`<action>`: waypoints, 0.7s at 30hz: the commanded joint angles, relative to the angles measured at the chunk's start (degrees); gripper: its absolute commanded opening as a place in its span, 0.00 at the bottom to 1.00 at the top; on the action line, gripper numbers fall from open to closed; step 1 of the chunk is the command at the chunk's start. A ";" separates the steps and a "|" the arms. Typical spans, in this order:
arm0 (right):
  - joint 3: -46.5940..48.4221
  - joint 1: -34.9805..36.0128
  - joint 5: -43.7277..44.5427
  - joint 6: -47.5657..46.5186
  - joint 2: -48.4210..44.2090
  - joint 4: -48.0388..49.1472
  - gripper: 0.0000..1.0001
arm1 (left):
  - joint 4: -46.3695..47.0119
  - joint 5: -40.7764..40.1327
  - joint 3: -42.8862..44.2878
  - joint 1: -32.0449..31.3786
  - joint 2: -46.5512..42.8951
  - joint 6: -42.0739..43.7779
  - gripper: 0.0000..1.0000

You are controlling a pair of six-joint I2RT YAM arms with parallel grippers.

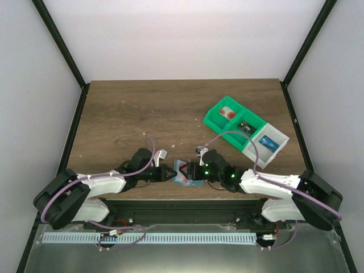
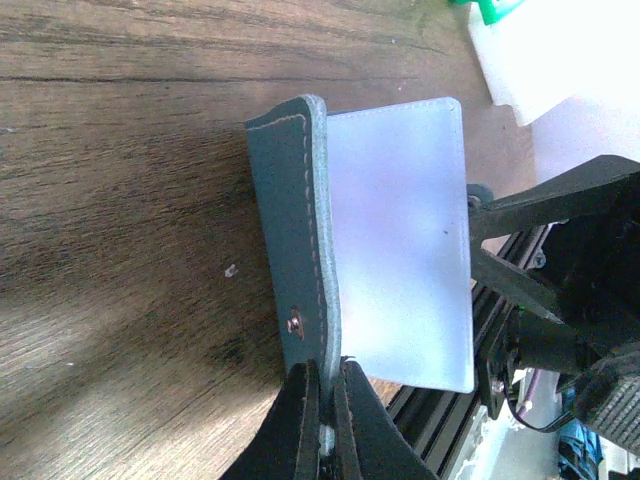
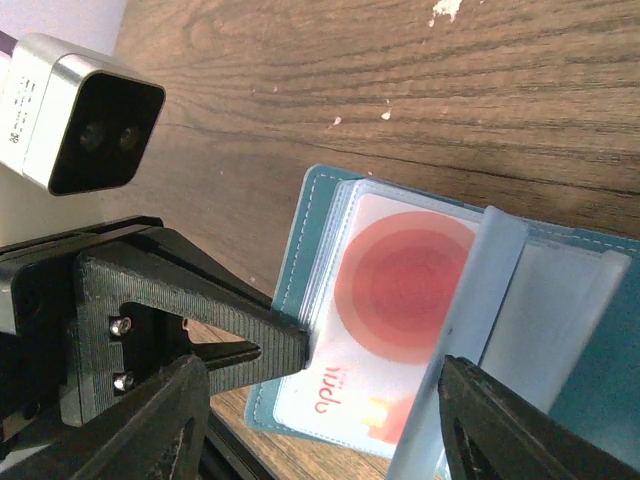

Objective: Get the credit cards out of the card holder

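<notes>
Only one bit of lettering shows: a short red word, roughly "opru", on the red-ringed credit card in the card holder, between the right gripper fingers. It's too blurred to be sure.

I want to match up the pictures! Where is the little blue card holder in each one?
Top external: the card holder is at the middle of the near edge of the table.
Left wrist: card holder in the centre, dark cover left, pale sleeve right.
Right wrist: card holder open at lower right, showing a red-circled card.
Shared landmark: the left fingers pinching its edge.
</notes>
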 commanded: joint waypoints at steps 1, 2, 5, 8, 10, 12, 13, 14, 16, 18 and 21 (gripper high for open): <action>3.19 0.12 0.34 -0.75 1.02 -4.26 0.64 | -0.41 -0.62 1.09 -0.21 1.46 1.54 0.00; 3.41 0.12 0.13 -0.83 0.65 -4.56 0.62 | -0.43 -0.69 1.06 -0.18 1.64 1.57 0.00; 3.75 0.14 0.75 -0.85 -1.41 -6.34 0.57 | -0.62 -0.99 0.88 -0.18 1.71 1.65 0.00; 4.94 0.53 3.18 -0.85 -3.79 -10.54 0.56 | -0.72 -1.15 0.87 -0.22 1.44 1.65 0.00; 5.23 0.80 3.80 -0.80 -5.86 -11.91 0.57 | -0.89 -1.23 0.83 -0.20 1.25 1.64 0.00; 5.21 1.33 3.82 -0.74 -7.93 -11.92 0.57 | -0.86 -1.40 0.77 -0.24 1.38 1.63 0.00; 5.34 1.63 3.84 -0.72 -8.77 -11.59 0.57 | -0.68 -1.36 0.74 -0.24 1.48 1.68 0.00; 5.20 2.03 3.78 -0.68 -9.39 -11.01 0.57 | -0.56 -1.33 0.66 -0.18 1.64 1.63 0.00; 4.99 2.60 2.98 -0.63 -10.03 -9.23 0.55 | -0.15 -1.33 0.44 -0.24 1.95 1.56 0.00; 4.30 2.84 1.82 -0.54 -9.00 -6.86 0.54 | 0.35 -1.31 0.07 -0.21 2.18 1.34 0.00; 4.33 2.85 0.74 -0.86 -4.28 -5.67 0.48 | 1.48 -1.31 -0.84 -0.19 2.48 0.70 0.00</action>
